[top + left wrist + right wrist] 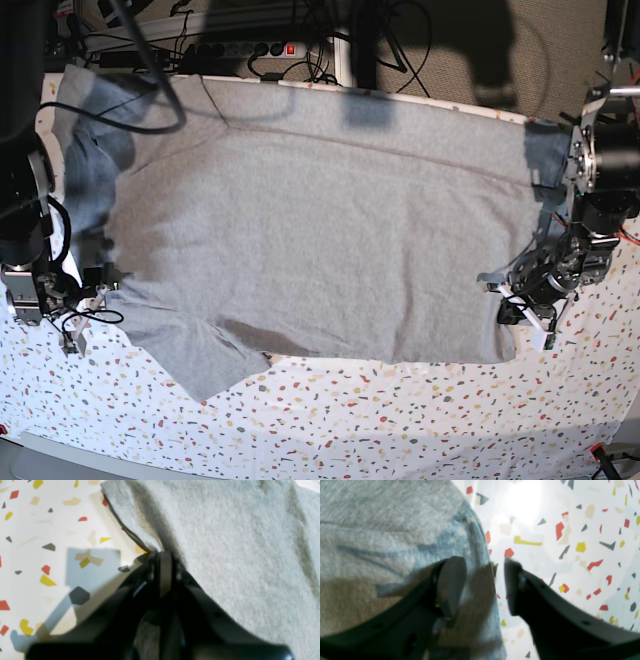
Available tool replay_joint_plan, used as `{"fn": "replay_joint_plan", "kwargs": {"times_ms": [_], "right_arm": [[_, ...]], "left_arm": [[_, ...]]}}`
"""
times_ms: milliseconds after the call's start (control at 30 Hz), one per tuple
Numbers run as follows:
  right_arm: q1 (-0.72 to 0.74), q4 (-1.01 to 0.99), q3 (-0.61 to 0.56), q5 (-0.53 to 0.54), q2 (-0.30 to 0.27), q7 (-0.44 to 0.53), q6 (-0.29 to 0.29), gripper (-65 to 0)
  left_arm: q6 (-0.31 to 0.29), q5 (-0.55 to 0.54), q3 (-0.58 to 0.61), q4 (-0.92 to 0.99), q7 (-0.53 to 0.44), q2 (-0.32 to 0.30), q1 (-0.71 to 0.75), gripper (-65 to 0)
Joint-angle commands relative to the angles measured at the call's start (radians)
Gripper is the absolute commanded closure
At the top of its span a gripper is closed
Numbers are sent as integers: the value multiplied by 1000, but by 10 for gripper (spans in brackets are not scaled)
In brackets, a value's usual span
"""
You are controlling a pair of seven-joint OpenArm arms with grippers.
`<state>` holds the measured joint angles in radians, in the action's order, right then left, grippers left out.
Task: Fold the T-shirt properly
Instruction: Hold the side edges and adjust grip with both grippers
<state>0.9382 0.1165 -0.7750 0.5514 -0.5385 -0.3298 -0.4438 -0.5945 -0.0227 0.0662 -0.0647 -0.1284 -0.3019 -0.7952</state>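
The heather-grey T-shirt (pixel 320 230) lies spread plain side up across the table, with a sleeve at the front left (pixel 200 355). My left gripper (pixel 161 555) is shut on the shirt's edge (pixel 225 542). In the base view it sits at the shirt's right front corner (pixel 503 297). My right gripper (pixel 481 562) is open and straddles the shirt's edge (pixel 395 530): one finger (pixel 451 580) is over the cloth, the other (pixel 515 585) over the table. In the base view it is at the shirt's left edge (pixel 97 285). No lettering shows.
The table (pixel 400 420) has a white cover with coloured speckles, bare along the front. A power strip (pixel 230 47) and cables (pixel 140 110) lie at the back, one cable crossing the shirt's far left part. Both arm bases stand at the table's sides.
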Motion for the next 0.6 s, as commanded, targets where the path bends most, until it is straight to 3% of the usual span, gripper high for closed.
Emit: {"fn": "replay_joint_plan", "kwargs": {"times_ms": [0,467,567], "right_arm": [[42,5,2,5,-19,19,-6,-339],[-43,5,3,9,-26,179,-1,-343],[-50,5,3,9,-23,183,0,-291]], "left_arm": [[-4,-4,0,-8,-8,-9,-30,0],[-4,-3,0,-8,-8,-9,-30,0],[-4,-4,0,-8,-8,-9,-30,0]]}}
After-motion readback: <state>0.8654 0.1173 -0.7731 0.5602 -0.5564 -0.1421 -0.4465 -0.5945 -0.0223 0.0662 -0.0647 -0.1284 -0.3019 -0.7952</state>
